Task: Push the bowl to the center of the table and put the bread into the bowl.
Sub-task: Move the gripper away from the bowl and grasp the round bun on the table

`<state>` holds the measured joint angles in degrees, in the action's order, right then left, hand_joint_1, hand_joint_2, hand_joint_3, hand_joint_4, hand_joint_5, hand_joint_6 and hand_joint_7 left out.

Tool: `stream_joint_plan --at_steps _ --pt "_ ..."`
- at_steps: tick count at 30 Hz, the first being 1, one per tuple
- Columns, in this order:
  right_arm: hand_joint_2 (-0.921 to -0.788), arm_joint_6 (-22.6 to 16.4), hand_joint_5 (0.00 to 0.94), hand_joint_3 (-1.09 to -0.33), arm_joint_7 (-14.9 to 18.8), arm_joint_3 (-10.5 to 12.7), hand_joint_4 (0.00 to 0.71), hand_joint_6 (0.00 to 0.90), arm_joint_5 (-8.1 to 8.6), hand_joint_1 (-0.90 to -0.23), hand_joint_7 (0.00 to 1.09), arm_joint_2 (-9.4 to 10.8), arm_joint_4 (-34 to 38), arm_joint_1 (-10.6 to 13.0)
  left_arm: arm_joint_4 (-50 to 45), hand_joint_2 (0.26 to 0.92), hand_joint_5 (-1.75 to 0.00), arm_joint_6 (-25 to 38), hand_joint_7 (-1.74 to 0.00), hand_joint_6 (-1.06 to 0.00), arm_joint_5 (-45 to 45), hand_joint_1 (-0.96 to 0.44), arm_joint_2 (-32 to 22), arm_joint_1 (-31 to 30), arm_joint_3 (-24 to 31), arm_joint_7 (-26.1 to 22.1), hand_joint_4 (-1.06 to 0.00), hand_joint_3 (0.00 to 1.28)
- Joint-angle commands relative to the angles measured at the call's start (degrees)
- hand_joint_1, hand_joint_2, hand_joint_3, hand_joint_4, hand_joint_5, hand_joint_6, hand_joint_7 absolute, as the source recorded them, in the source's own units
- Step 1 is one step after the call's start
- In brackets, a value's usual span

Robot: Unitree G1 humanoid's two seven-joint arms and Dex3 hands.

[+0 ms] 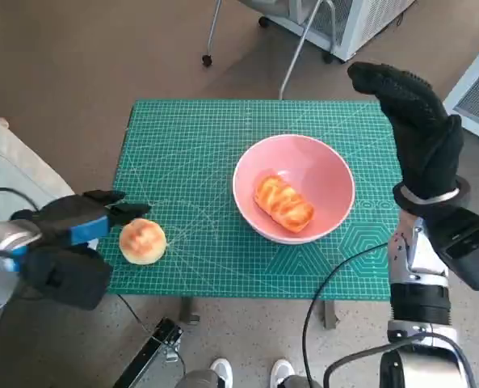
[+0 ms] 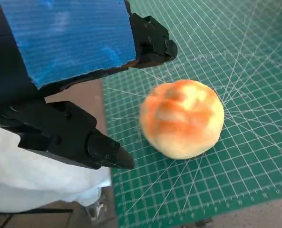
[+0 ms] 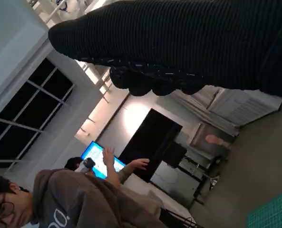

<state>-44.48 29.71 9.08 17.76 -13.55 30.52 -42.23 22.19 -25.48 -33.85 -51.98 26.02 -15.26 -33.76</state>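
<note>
Left hand [image 1: 65, 234] at the near left corner of the surface [image 1: 191, 153], fingers [image 2: 102, 149] apart on either side of a round bun [image 1: 142, 241], not closed on it; a gap shows on both sides in the left wrist view. Judged: hand is framed for a grasp, since this bun is outside the bowl. Bun sits on the green mat close to the near edge. Further in, pink bowl [image 1: 324, 162] stands about mid-surface, slightly right, with 1 long loaf [image 1: 283, 203] inside. Right hand [image 1: 417, 129] is raised above the right edge, holding nothing, fingers loosely extended; likely held clear of the bowl.
</note>
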Motion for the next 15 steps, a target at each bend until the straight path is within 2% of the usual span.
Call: stream_joint_plan --at_steps 1,5,10,14,15 --pt "-0.921 1.1 0.022 -0.733 -0.1 0.3 0.217 -0.001 -0.41 -0.662 0.61 -0.7 -0.7 1.7 5.4 0.775 0.00 -2.2 -0.02 -0.27 -3.7 -0.03 2.7 2.8 -3.6 3.4 -0.16 0.01" --pt "-0.921 1.5 0.022 -0.733 -0.3 0.3 0.217 -0.001 -0.53 -0.667 0.61 -0.8 -1.4 2.1 10.1 0.793 -0.01 -3.6 -0.02 -0.27 -6.5 -0.03 4.7 4.7 -6.2 6.4 -0.17 0.02" --pt "-0.921 2.0 0.022 -0.732 -0.8 0.3 0.217 -0.001 -0.79 -0.669 0.60 -1.0 -2.8 2.8 16.9 0.853 -0.02 -4.7 -0.03 -0.31 -10.1 -0.03 7.9 7.6 -9.9 10.9 -0.21 0.04" --pt "-0.921 2.5 0.023 -0.733 -1.2 0.3 0.216 -0.001 -1.01 -0.670 0.60 -1.1 -3.8 3.3 22.2 0.902 -0.06 -5.6 -0.08 -0.40 -12.3 -0.04 9.7 10.0 -12.4 14.6 -0.33 0.07" --pt "-0.921 2.5 0.023 -0.733 -1.3 0.3 0.216 -0.001 -1.05 -0.670 0.60 -1.1 -4.0 3.4 23.2 0.909 -0.08 -5.9 -0.10 -0.45 -12.6 -0.04 9.9 10.5 -12.8 15.3 -0.38 0.10"
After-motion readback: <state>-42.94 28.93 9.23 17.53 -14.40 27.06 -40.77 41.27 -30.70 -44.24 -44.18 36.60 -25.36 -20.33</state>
